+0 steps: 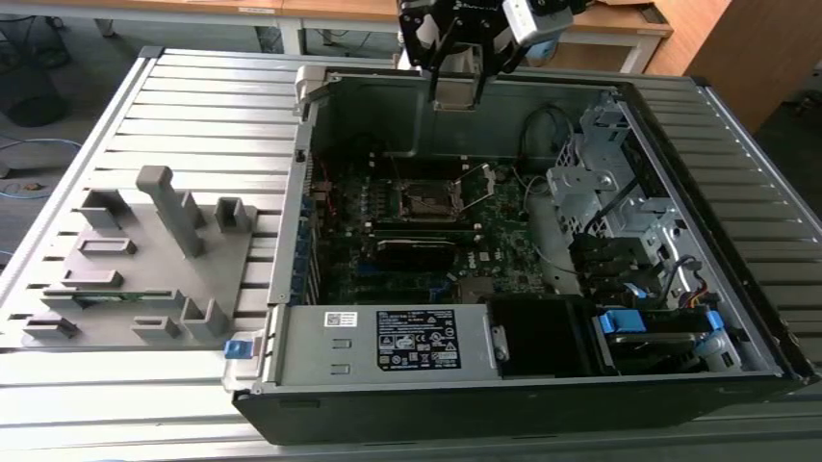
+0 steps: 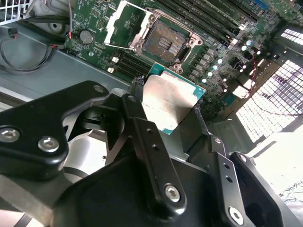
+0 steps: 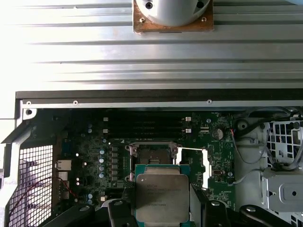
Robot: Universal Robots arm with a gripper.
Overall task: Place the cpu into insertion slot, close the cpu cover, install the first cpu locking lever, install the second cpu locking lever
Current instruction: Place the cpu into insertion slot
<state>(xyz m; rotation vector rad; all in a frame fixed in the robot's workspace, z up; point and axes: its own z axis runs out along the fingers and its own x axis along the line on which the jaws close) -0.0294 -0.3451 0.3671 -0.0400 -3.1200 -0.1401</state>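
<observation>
I have the cpu (image 3: 162, 196) clamped flat in the pincer (image 1: 459, 91), poised over the case and well apart from the empty insertion slot (image 3: 152, 157), whose cpu cover (image 2: 111, 26) stands swung open; I judge no step complete.

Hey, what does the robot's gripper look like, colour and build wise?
The gripper is matte black, built from chunky rounded linkage bars joined by silver screw heads, narrowing into two slim black fingers with small holes along them. In the exterior view a pale grey box is mounted beside its black body.
</observation>
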